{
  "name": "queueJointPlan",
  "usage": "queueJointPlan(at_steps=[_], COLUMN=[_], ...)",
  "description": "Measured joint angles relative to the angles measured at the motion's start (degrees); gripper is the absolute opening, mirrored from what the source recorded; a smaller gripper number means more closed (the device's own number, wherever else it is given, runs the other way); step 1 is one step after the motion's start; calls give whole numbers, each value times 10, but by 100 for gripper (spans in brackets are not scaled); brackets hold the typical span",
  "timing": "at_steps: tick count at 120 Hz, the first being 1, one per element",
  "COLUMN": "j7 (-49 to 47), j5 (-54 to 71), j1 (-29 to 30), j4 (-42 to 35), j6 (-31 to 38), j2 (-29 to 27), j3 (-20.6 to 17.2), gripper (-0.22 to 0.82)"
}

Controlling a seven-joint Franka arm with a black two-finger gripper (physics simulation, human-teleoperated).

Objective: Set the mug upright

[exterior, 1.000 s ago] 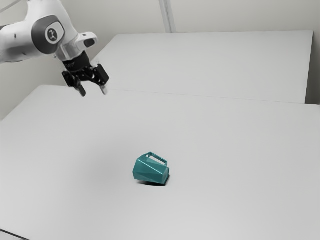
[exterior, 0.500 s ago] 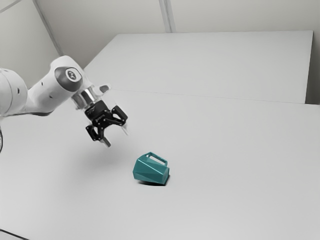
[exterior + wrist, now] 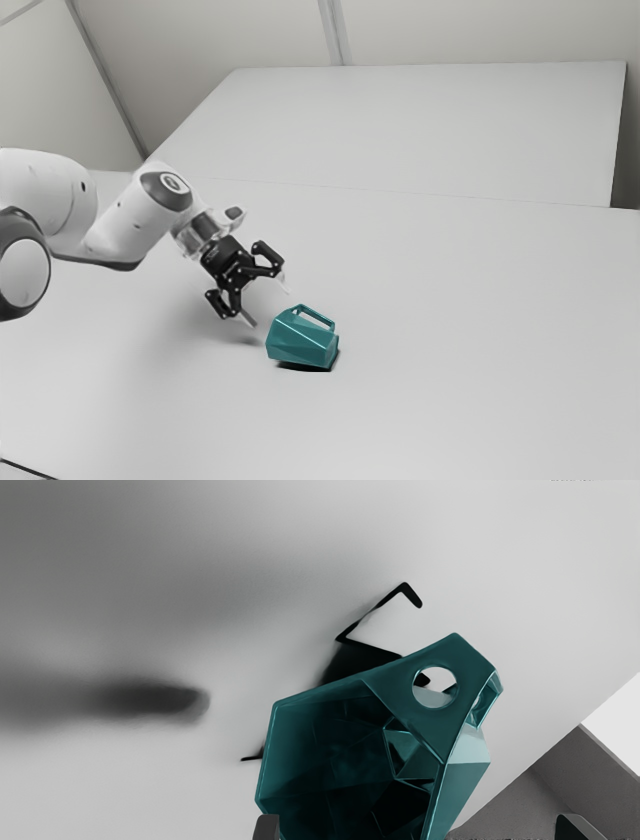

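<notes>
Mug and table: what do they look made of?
Mug: glossy; glazed ceramic, plastic or coated metal, the look leaves it open. Bright highlights run along its teal faceted edges.
Table: matte, possibly laminate or painted board; plain pale grey with no sharp reflections.

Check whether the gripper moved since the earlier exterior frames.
Yes: the gripper has shifted toward the exterior view's right and lower in it, closing in on the mug, which lies in the same spot.
</notes>
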Motion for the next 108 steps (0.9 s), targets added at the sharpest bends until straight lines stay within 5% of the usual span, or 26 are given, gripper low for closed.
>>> queueJointPlan(at_steps=[43, 72, 108], j7=[2, 7, 4], j5=[-64, -42, -31], j1=[-2, -4, -5], j4=[7, 28, 56], j6=[0, 7, 12], j2=[40, 55, 54], j3=[-25, -31, -56], gripper=[59, 6, -14])
